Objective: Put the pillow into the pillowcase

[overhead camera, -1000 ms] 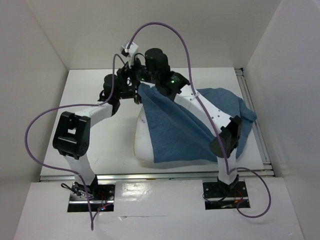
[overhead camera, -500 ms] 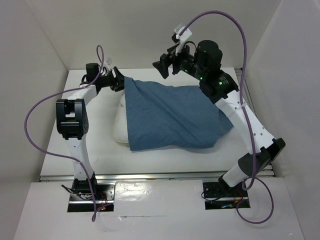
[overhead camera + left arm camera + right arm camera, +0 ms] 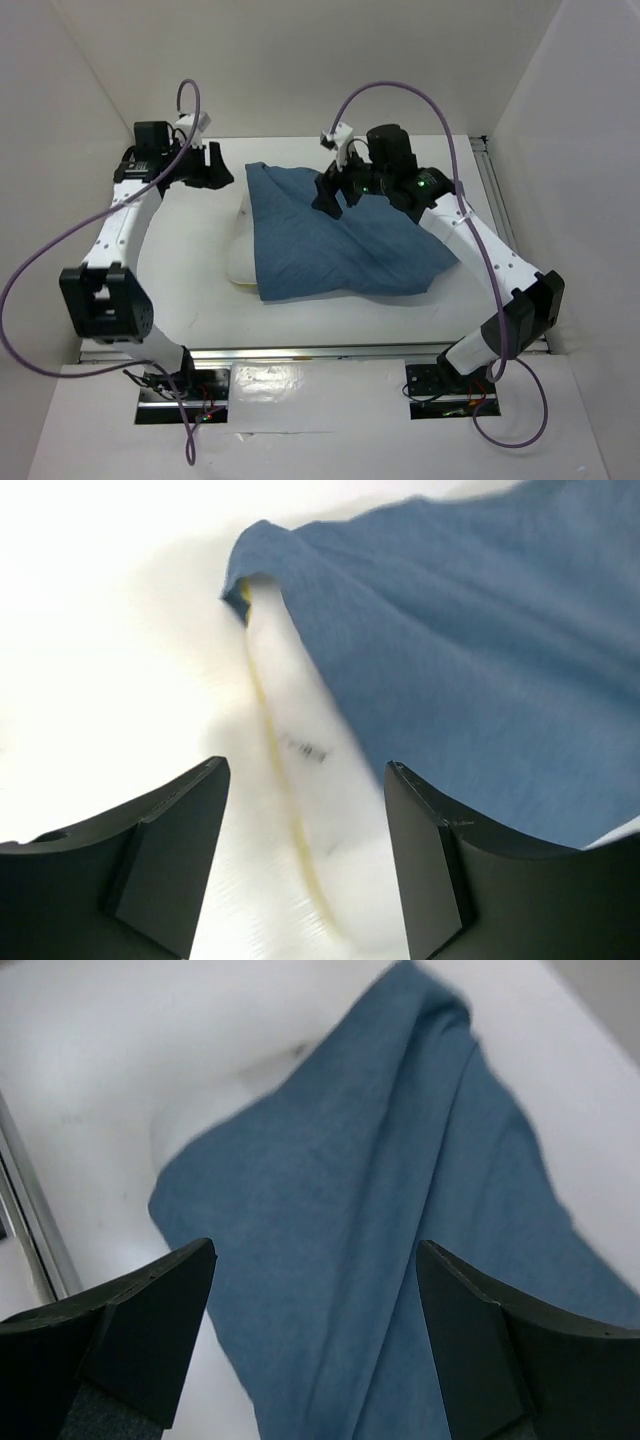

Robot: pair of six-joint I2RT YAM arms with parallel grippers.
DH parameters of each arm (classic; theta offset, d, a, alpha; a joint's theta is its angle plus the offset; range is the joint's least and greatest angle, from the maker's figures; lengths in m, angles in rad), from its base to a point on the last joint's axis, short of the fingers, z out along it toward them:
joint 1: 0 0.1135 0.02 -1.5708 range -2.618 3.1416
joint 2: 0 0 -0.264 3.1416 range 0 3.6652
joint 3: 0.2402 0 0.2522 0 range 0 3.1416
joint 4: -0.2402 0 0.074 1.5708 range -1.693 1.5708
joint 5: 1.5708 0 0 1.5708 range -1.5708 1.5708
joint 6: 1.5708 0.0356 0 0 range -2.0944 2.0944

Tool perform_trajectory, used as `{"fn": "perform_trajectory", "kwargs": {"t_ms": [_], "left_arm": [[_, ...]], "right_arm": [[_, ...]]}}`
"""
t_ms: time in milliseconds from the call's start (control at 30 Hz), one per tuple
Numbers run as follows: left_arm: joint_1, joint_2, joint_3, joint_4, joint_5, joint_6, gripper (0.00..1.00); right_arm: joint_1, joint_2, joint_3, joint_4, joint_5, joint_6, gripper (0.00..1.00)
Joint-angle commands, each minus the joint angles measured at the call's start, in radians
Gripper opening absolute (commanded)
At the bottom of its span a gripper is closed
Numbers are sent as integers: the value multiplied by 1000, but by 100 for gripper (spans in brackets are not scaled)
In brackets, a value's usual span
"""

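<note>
We're watching our left gripper (image 3: 305,770) hovering spread and empty beside the pillow (image 3: 238,258), which is lying on the table (image 3: 190,280) with its left edge peeking from the pillowcase (image 3: 340,240). Our right gripper (image 3: 315,1250) is hanging spread wide above the pillowcase, gripping nothing.

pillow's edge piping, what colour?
Yellow piping on the pale cream pillow; shows best in the left wrist view.

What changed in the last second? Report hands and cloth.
The left hand opened, let go of the denim-blue cloth pillowcase's far-left corner and drew back left. The right hand swung right, then came down over the pillowcase, open. The cloth was shifted left. Unchanged: it drapes the pale cream rectangular pillow, whose left edge still shows.
</note>
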Motion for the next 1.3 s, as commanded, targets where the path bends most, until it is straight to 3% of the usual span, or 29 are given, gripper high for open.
{"fn": "perform_trajectory", "kwargs": {"t_ms": [0, 233, 433, 733, 867, 967, 1267], "left_arm": [[-26, -151, -97, -180, -117, 420, 76], [-92, -582, -458, -281, -144, 986, 76], [-104, -913, -721, -354, -93, 1252, 88], [-104, -1099, -924, -493, 10, 1557, 95], [-104, -1063, -979, -441, 10, 1668, 95], [-104, -963, -993, -353, 10, 1668, 94], [-113, -534, -756, -82, 10, 1271, 90]], "right_arm": [[10, -67, -108, -44, -38, -111, 89], [19, -61, -130, -31, -40, -136, 89], [28, -35, -106, -60, -58, -158, 89], [37, -35, -106, -71, -49, -158, 89], [37, -26, -106, -71, -30, -158, 89], [37, -26, -97, -80, -21, -148, 89], [37, -35, -106, -80, -3, -130, 89]]}}
